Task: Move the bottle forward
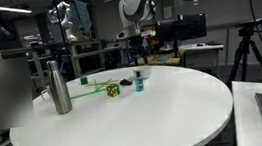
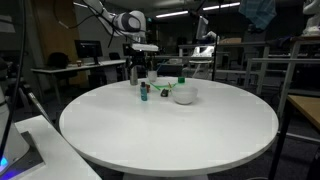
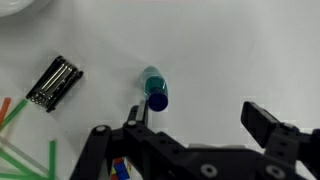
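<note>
The small teal-blue bottle (image 1: pixel 138 80) stands upright on the round white table (image 1: pixel 127 124), also in an exterior view (image 2: pixel 144 92). In the wrist view I see the bottle (image 3: pixel 155 88) from above, with its blue cap toward the camera. My gripper (image 3: pixel 200 122) is open and empty. Its left finger is just below the bottle in the picture and its right finger is far off to the right. In both exterior views the gripper (image 1: pixel 138 48) (image 2: pixel 141 62) hangs above the bottle and clear of it.
A tall steel flask (image 1: pixel 60 87) (image 3: pixel 55 82) stands to one side of the bottle. A multicoloured cube (image 1: pixel 113 88) (image 3: pixel 120 168) and green straws (image 1: pixel 92 85) (image 3: pixel 25 150) lie between them. A white bowl (image 2: pixel 184 94) sits near the bottle.
</note>
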You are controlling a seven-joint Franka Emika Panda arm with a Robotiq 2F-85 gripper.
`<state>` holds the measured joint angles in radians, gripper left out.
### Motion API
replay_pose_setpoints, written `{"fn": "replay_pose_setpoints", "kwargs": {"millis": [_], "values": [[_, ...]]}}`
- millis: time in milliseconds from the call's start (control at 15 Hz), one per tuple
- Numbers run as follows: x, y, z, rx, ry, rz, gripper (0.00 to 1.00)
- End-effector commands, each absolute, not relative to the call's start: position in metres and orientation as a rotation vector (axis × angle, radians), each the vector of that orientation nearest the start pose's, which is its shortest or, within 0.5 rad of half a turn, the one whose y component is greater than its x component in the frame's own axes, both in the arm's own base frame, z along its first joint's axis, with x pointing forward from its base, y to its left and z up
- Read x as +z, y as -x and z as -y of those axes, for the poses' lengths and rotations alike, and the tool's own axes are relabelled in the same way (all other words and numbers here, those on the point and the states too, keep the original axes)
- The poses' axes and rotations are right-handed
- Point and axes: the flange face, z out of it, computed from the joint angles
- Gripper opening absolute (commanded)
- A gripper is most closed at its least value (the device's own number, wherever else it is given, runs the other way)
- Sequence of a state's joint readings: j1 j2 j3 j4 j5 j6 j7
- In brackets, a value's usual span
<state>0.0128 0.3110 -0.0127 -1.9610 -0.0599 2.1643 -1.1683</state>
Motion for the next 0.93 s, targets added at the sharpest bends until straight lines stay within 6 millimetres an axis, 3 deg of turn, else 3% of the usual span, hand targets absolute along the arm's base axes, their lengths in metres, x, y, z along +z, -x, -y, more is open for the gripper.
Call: {"fn": "replay_pose_setpoints", "kwargs": {"millis": [0,467,867], "values": [[0.303,-0.616,0.016,0.197,2.585,1.736,1.0],[0.275,-0.636,0.034,0.227,2.577,1.682,1.0],[0.259,-0.652,0.03,0.241,2.555,1.673,1.0]]}}
